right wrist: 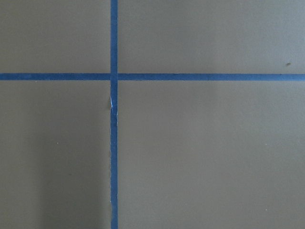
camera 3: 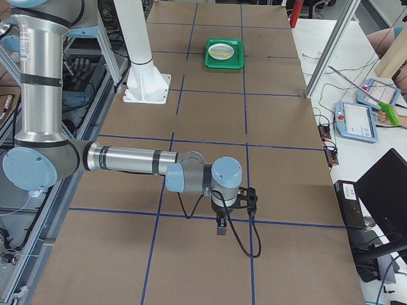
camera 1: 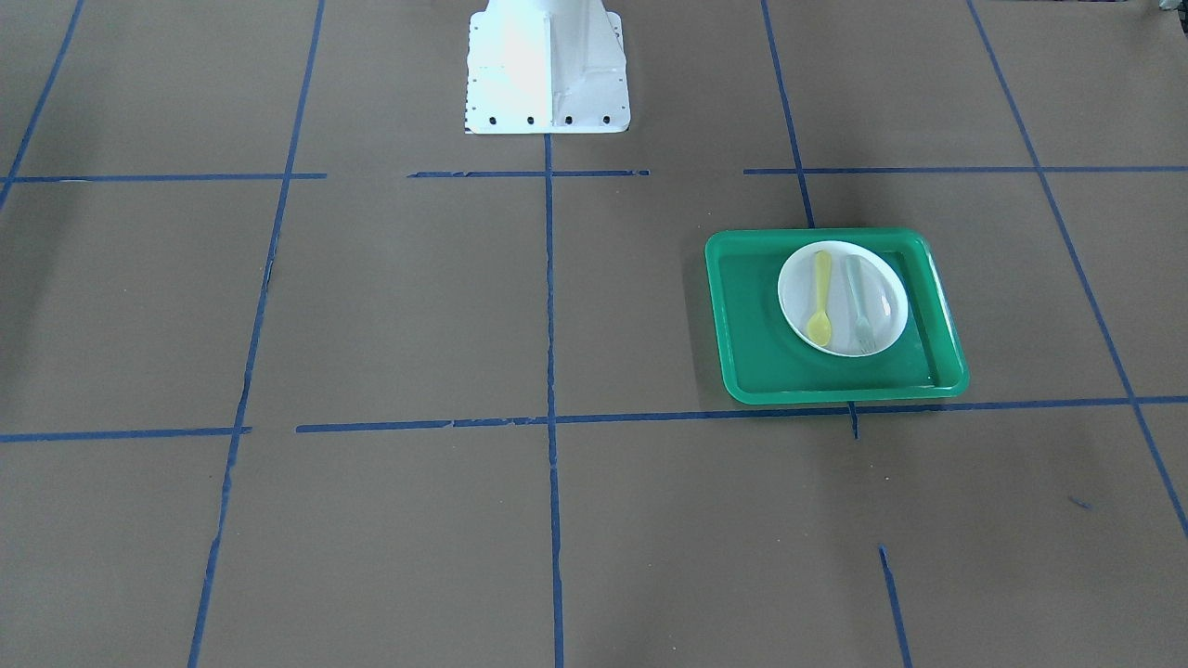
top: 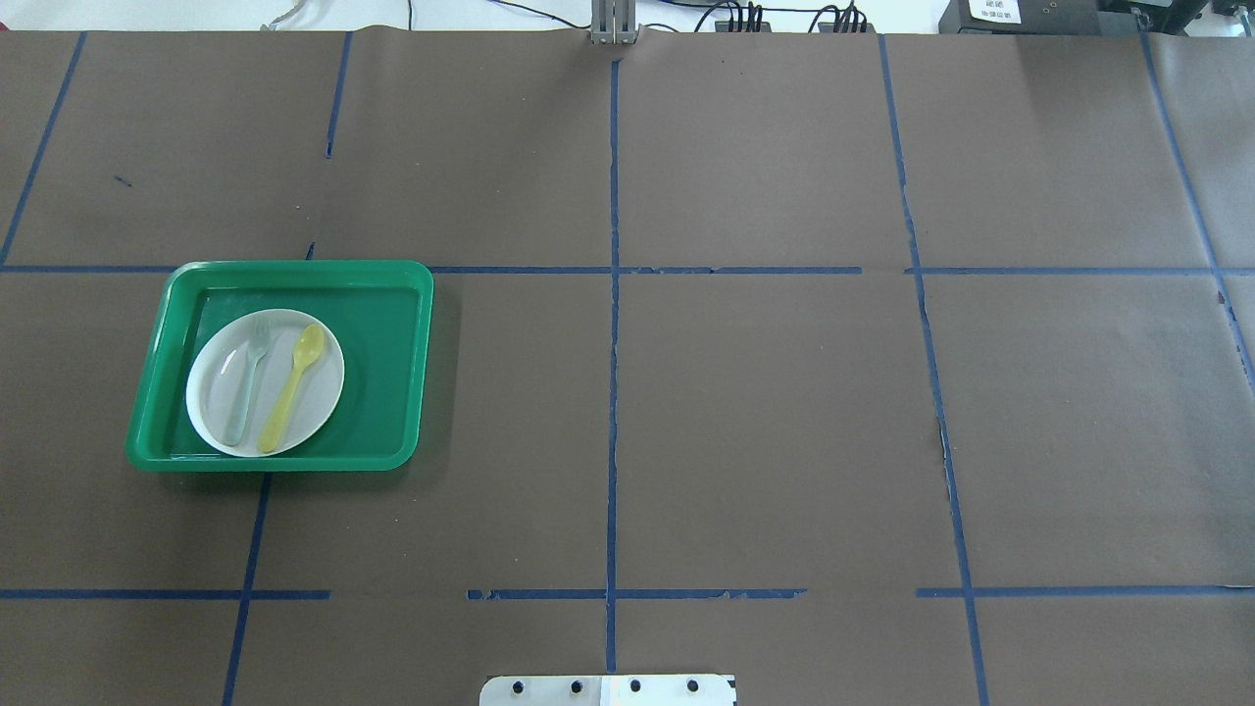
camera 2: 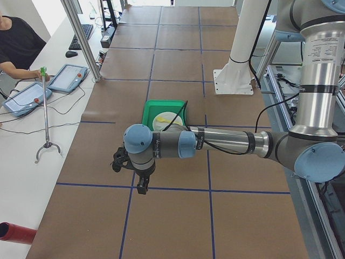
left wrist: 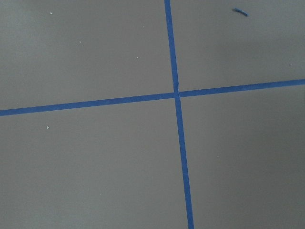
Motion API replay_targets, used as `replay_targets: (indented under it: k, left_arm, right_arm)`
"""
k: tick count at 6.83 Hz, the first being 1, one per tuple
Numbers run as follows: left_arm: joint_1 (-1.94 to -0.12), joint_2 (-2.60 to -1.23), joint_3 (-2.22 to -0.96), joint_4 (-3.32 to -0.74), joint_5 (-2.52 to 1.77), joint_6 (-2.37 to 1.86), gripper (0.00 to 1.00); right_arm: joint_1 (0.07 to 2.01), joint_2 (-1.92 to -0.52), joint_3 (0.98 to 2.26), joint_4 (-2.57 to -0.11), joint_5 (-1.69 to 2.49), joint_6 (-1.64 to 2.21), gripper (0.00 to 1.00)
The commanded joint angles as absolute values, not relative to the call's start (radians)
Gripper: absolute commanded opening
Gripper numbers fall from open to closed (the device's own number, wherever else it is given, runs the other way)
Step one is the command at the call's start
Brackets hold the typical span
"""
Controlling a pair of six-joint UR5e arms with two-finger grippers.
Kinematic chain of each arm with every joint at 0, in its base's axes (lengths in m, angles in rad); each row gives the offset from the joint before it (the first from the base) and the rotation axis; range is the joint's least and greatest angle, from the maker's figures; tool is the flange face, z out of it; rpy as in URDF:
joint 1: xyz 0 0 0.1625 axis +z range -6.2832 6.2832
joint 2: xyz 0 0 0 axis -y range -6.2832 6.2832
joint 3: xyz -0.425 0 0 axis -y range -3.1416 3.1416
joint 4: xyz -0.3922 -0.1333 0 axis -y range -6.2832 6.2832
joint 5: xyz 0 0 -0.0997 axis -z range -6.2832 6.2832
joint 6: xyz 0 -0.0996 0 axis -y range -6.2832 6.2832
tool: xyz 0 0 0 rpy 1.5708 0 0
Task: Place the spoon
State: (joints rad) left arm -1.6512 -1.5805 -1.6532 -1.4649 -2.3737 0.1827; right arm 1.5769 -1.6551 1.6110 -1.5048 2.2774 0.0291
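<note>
1. The yellow spoon [top: 291, 387] lies on the white plate [top: 322, 387], just right of the grey-green fork [top: 245, 382], its bowl pointing far.
2. The plate sits in a green tray [top: 294, 266] on the worktop's [top: 765, 422] left half.
3. The left claw [camera 2: 141, 186] and the right claw [camera 3: 221, 226] hang over bare worktop, well apart from the tray. I cannot tell whether either is wide or narrow.

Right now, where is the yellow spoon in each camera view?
Front-facing: spoon right of centre, on the white plate, left of the fork.
Overhead: left side, right of the fork.
Exterior left: centre, small.
Exterior right: top centre, tiny.
Both wrist views: not in them.
Shared landmark: the green tray.
</note>
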Motion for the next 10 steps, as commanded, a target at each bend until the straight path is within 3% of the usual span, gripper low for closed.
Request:
replay_targets:
  k: [1,5,8,10]
  left_arm:
    - [-1.658,-1.556,-1.664,-1.498,-2.373,0.19,1.0]
    - [-1.643,-1.531,-1.686,-1.609,-2.382,0.058,1.0]
    - [-1.313,-1.537,-1.697,-1.996,-2.379,-0.31,1.0]
    - [-1.162,-1.615,-1.7,-2.059,-2.37,-0.528,1.0]
  right_arm:
    - [1.577,-1.655,1.612,-1.505,2.276,0.029,1.0]
    - [1.577,-1.655,1.612,-1.505,2.276,0.029,1.0]
    - [1.577,-1.655,1.612,-1.505,2.278,0.029,1.0]
    - [1.577,-1.655,1.612,-1.505,2.278,0.029,1.0]
